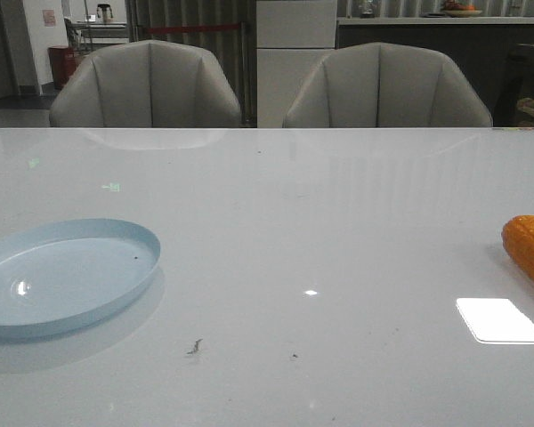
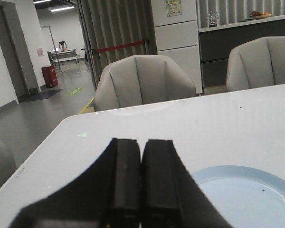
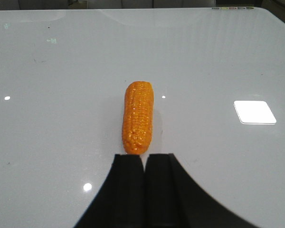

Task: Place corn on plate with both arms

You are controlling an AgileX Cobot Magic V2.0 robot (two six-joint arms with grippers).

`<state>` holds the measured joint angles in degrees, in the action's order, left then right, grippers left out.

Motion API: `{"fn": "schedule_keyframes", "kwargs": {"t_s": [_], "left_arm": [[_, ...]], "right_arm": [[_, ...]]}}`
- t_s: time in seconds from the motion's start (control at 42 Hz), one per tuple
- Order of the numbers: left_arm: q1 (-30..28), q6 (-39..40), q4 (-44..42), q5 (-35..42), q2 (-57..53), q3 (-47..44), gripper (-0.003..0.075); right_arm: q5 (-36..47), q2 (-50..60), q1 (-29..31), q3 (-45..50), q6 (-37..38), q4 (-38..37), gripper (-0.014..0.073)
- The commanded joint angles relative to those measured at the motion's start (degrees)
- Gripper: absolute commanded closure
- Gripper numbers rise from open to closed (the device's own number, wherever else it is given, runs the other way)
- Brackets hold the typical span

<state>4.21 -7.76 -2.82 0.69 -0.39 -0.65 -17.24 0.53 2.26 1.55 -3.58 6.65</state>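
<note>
Lying at the right edge of the front frame, the bumpy orange plastic-looking corn cob (image 1: pixel 529 250) rests on the glossy white table (image 1: pixel 320 222), well apart from the round pale blue plate (image 1: pixel 62 276) at lower left. The right gripper (image 3: pixel 144 161), clenched empty, points at the cob's near end; the left gripper (image 2: pixel 141 152), likewise clenched, hangs beside the plate's rim.

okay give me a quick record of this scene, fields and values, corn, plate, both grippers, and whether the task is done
corn: lying flat on the table, far right in front view, untouched
plate: front left of the table, nothing on it
left gripper: shut, holding nothing, beside the plate
right gripper: shut, holding nothing, just short of the corn's near end
task: not yet done
</note>
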Motion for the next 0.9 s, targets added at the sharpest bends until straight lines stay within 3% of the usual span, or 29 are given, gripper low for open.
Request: {"fn": "schedule_keyframes", "kwargs": {"t_s": [0.0, 0.286, 0.738, 0.881], "left_arm": [[0.0, 0.0, 0.5, 5.2, -0.6, -2.1, 0.0627], [0.0, 0.0, 0.6, 5.5, -0.6, -2.1, 0.0627], [0.0, 0.1, 0.6, 18.2, -0.6, 0.0, 0.0627], [0.0, 0.1, 0.4, 17.0, 0.7, 6.7, 0.0627]], "right_arm": [[5.1, 1.4, 0.0, -1.2, -0.5, -0.3, 0.0566], [6.2, 1.4, 0.0, -1.2, -0.5, -0.9, 0.0566], [30.3, 1.4, 0.1, -1.5, -0.4, -0.9, 0.0566], [29.0, 1.4, 0.0, -7.3, 2.7, 0.2, 0.0566]]}}
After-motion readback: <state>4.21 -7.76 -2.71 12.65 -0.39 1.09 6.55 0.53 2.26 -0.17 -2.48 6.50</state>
